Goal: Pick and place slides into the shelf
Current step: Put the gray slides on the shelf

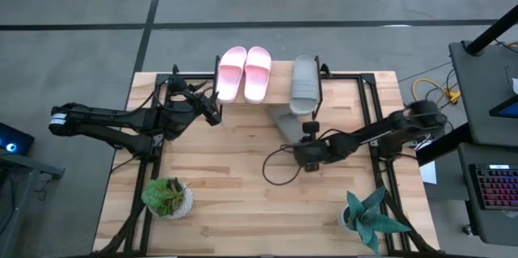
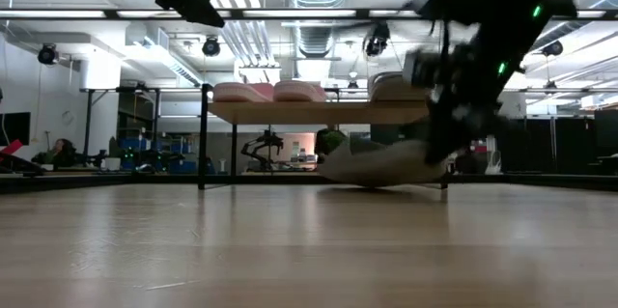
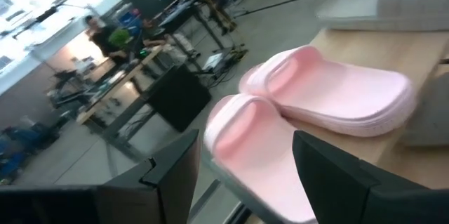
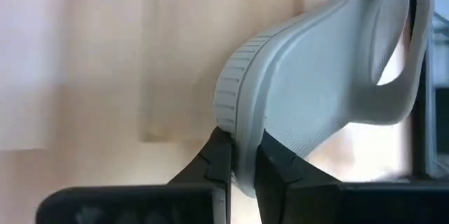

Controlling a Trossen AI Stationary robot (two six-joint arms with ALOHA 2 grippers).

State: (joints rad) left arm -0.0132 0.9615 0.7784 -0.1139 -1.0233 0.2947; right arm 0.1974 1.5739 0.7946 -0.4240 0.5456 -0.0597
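Two light pink slides (image 1: 244,74) lie side by side on the shelf (image 2: 319,112) at the table's far edge, and a grey slide (image 1: 304,84) lies on the shelf to their right. A second grey slide (image 1: 285,120) is in front of the shelf with my right gripper (image 1: 307,139) shut on it. My left gripper (image 1: 214,112) hovers open just left of the pink slides (image 3: 330,97), with nothing between its fingers. My right gripper pinches the grey slide's heel rim (image 4: 238,129) between its two fingers, one on the sole side and one on the footbed side. The fingers slant down from the table's near right. The slide tilts, heel (image 2: 430,154) raised and strap end (image 2: 338,168) low; whether that end touches the table I cannot tell.
A potted plant (image 1: 167,197) stands near the front left and a spiky one (image 1: 368,213) near the front right. A dark cable (image 1: 279,169) loops in the air beside my right gripper. Black frame rails run along both table sides.
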